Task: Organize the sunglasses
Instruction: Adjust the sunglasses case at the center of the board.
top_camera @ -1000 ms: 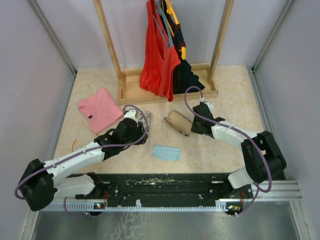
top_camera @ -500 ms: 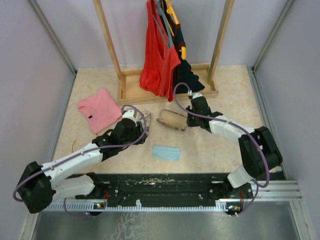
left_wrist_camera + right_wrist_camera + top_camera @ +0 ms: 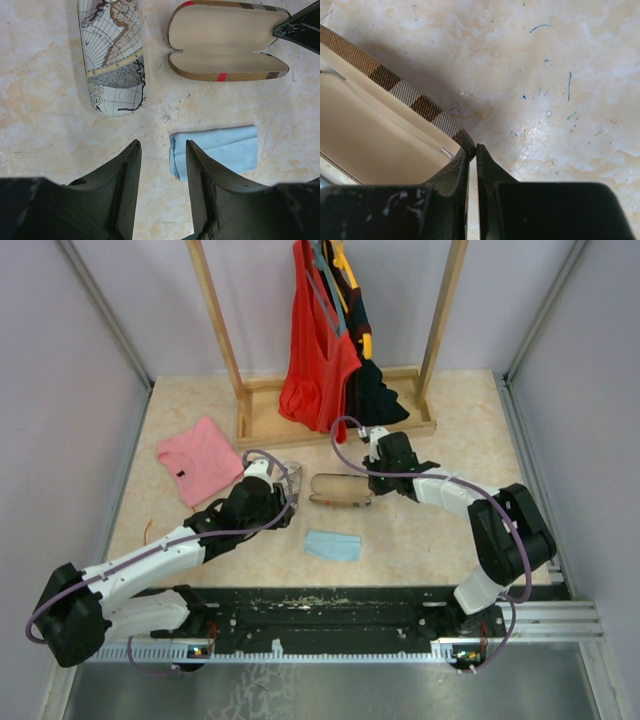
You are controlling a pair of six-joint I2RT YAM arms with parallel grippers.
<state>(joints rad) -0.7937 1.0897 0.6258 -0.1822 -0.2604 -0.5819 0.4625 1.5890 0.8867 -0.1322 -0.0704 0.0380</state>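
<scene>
The brown case (image 3: pixel 338 490) with a red stripe lies open in the middle of the table, cream lining up. It also shows in the left wrist view (image 3: pixel 225 55). My right gripper (image 3: pixel 372 483) is shut on the rim at the case's right end (image 3: pixel 380 135), its tips (image 3: pixel 471 150) pinching the edge. My left gripper (image 3: pixel 287 504) is open and empty just above the table (image 3: pixel 162 150), beside the light blue cloth (image 3: pixel 220 150), which also shows from above (image 3: pixel 332 545). I cannot make out the sunglasses. A thin red-orange curve (image 3: pixel 149 529) lies at the table's left edge, too small to identify.
A map-printed case (image 3: pixel 112 55) (image 3: pixel 292 475) lies closed left of the brown case, by my left wrist. A folded pink garment (image 3: pixel 200 460) lies at the back left. A wooden rack (image 3: pixel 340 425) with hanging clothes (image 3: pixel 325 350) stands at the back.
My right gripper has moved left and back, turning the brown case from slanted to level and shifting it left. My left arm has barely moved.
</scene>
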